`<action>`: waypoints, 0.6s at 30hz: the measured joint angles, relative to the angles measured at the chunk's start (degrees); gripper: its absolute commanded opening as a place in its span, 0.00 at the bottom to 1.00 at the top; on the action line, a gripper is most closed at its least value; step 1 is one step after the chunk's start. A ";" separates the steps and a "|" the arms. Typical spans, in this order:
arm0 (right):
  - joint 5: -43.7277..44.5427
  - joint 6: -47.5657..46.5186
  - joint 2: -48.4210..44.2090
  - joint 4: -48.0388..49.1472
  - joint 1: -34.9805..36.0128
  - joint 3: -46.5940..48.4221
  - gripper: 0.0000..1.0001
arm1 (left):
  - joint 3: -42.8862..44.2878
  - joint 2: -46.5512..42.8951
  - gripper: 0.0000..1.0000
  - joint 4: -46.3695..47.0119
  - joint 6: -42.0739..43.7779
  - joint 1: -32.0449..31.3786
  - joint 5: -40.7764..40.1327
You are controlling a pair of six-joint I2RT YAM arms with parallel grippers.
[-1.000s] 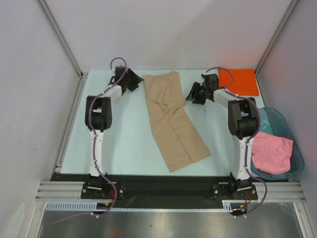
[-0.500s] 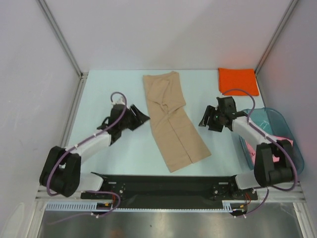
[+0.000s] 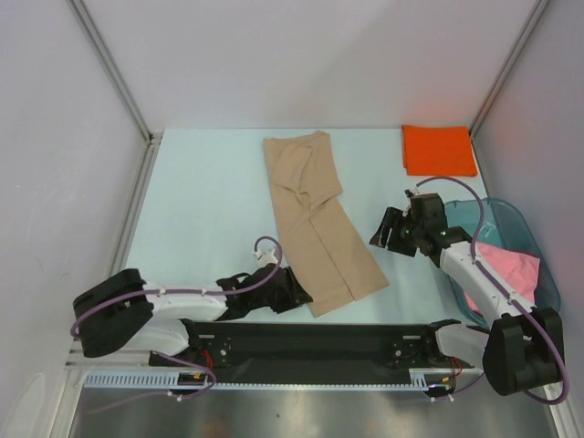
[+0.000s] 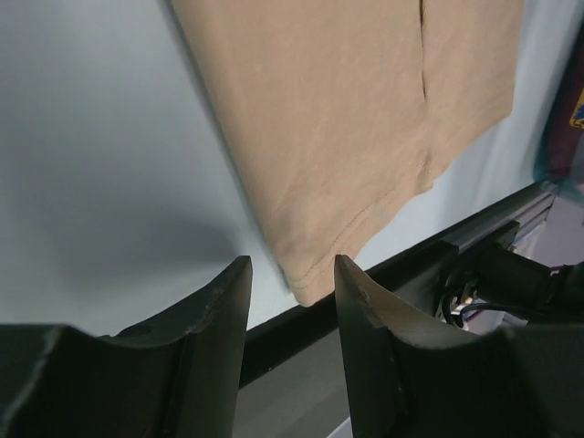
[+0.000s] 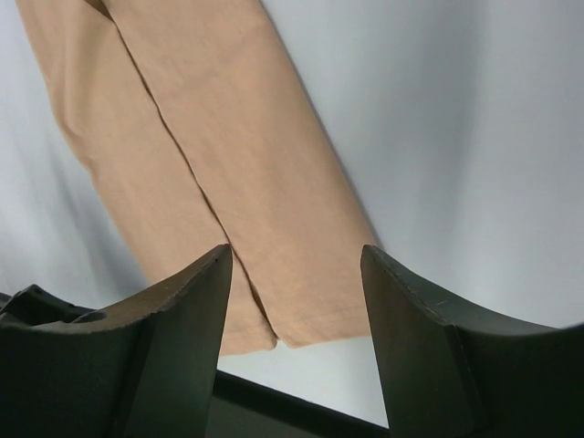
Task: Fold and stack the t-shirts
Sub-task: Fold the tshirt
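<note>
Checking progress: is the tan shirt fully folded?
Partly folded: the tan t-shirt lies as one long strip, a seam down its middle, not shortened.

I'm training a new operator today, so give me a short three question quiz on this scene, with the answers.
1. True or false: the pink t-shirt lies in the teal tub.
2. Which one lies folded at the table's far right corner? A tan t-shirt, B orange t-shirt, C pink t-shirt.
3. Fill in: the left gripper, fingers open, points at the tan t-shirt's near left ____.
Key: 1 true; 2 B; 3 corner.
</note>
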 measured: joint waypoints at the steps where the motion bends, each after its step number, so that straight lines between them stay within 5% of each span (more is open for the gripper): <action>1: -0.17 -0.07 -0.07 0.02 0.04 -0.52 0.64 | 0.90 1.86 0.47 0.15 -0.92 -1.27 -0.79; 6: -1.01 -0.33 -2.25 -0.24 0.39 -2.60 0.64 | 3.43 6.56 0.43 0.90 -4.90 -4.13 -2.95; 9: -1.16 -0.52 -3.96 -0.39 0.50 -2.67 0.64 | 3.98 7.69 0.24 0.96 -6.62 -4.24 -3.69; 11: -1.31 -0.50 -4.63 -0.39 0.63 -2.67 0.64 | 3.93 8.09 0.00 0.74 -7.87 -4.24 -3.78; 18: -1.99 -0.26 -4.76 -0.37 1.46 -2.80 0.64 | 1.88 4.31 0.00 -2.43 -7.91 -4.20 -3.87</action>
